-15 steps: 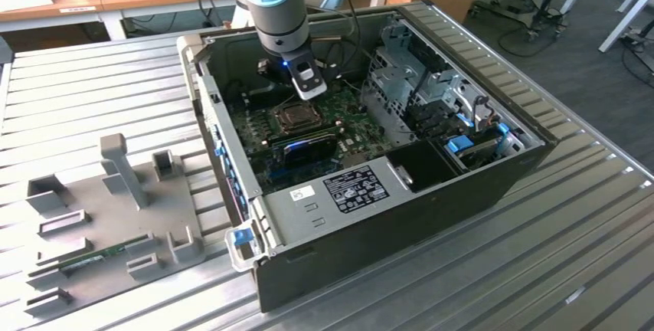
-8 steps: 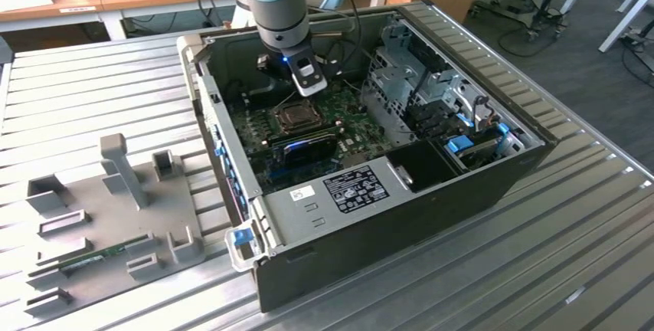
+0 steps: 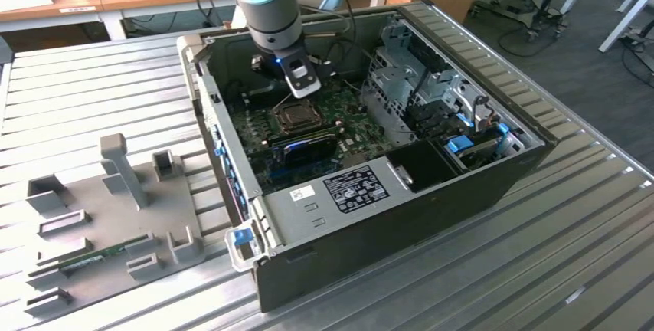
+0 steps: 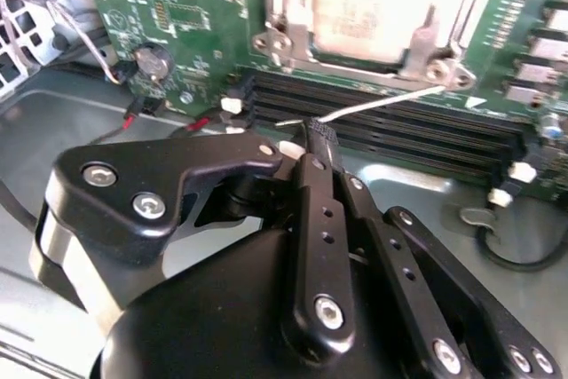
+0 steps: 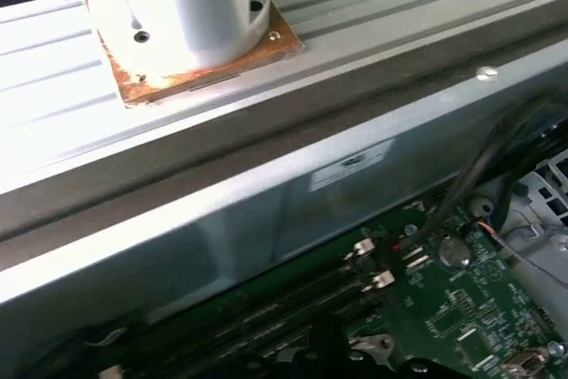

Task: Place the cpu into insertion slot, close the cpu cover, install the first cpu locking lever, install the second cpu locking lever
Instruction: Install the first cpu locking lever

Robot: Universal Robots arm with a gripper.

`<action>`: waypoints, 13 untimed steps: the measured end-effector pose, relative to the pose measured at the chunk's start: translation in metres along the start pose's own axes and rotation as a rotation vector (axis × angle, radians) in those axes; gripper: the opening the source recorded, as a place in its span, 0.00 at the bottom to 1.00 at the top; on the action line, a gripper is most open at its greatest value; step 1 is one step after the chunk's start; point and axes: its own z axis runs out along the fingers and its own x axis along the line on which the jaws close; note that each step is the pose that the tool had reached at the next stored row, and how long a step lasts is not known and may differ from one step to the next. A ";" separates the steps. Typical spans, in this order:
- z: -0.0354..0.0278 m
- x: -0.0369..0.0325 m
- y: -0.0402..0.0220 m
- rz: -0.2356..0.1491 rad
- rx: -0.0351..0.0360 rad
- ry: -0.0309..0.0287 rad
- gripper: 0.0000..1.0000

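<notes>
The cpu lies pale and flat in the insertion slot, on the green board inside the open computer case. The silver cpu cover lies down around its edges. A thin silver locking lever runs from the socket's corner out over the black memory slots. Its free end crosses the tip of my gripper. The black fingers are shut together and touch the lever rod. In the exterior view my gripper hangs just behind the socket. Another lever lies along the socket's side.
A grey perforated drive cage stands on the exterior view's right of the socket. The case wall rises close by the memory slots. A coin battery and thin wires sit near the board's corner. A grey fixture plate lies on the table outside the case.
</notes>
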 end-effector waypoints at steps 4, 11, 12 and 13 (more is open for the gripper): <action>-0.0023 0.0063 -0.0028 -0.001 -0.0120 -0.0067 0.10; -0.0045 0.0106 -0.0062 0.003 -0.0425 -0.0061 0.10; -0.0045 0.0106 -0.0063 0.003 -0.0420 -0.0064 0.10; -0.0045 0.0105 -0.0063 0.003 -0.0419 -0.0065 0.10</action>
